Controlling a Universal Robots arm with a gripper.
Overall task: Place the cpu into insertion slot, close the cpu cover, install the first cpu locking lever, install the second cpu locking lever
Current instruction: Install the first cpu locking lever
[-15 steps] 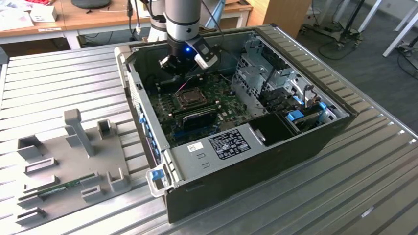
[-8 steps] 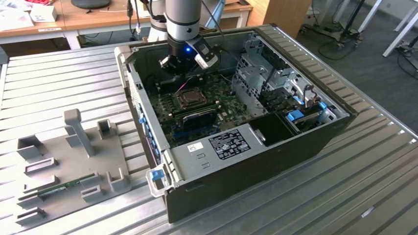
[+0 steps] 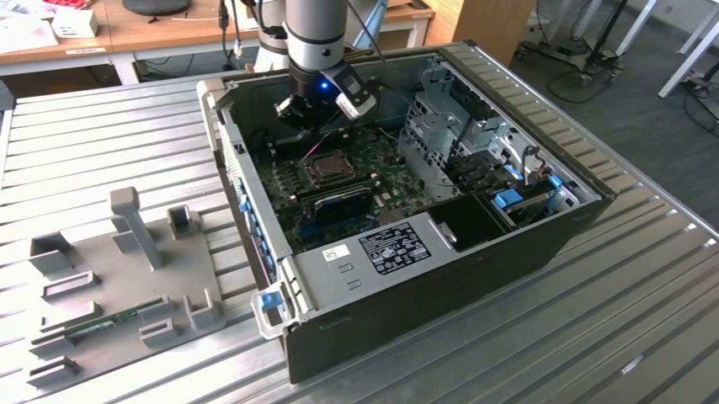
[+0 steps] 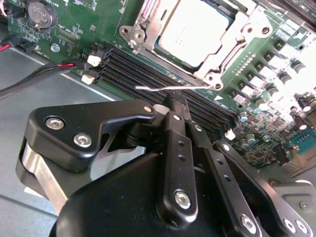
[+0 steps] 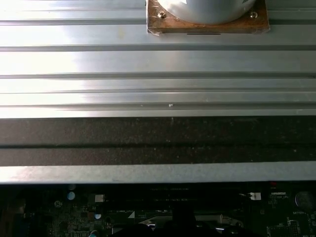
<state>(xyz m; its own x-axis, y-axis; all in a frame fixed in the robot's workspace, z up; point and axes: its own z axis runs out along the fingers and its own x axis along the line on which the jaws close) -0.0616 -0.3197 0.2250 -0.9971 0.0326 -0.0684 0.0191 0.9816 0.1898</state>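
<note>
The cpu (image 4: 190, 27), silver-grey topped, lies in the insertion slot (image 3: 326, 168) of the green motherboard (image 4: 98, 24). The cpu cover (image 4: 234, 37), a silver frame, lies down around it. A thin wire locking lever (image 4: 153, 90) sticks out from the socket's corner over the black memory slots (image 4: 148, 74). My gripper (image 4: 175, 101) is shut with nothing held, its tips right at that lever; whether they touch it I cannot tell. In the exterior view the gripper (image 3: 315, 114) hangs inside the open computer case, just beyond the socket.
The case walls (image 3: 242, 181) and a drive cage (image 3: 460, 135) hem in the board. Red and black cables (image 4: 49, 69) and a coin battery (image 4: 39, 14) lie near the slots. A grey fixture plate (image 3: 113, 278) with a memory stick (image 3: 113, 321) sits on the slatted table at the exterior view's left.
</note>
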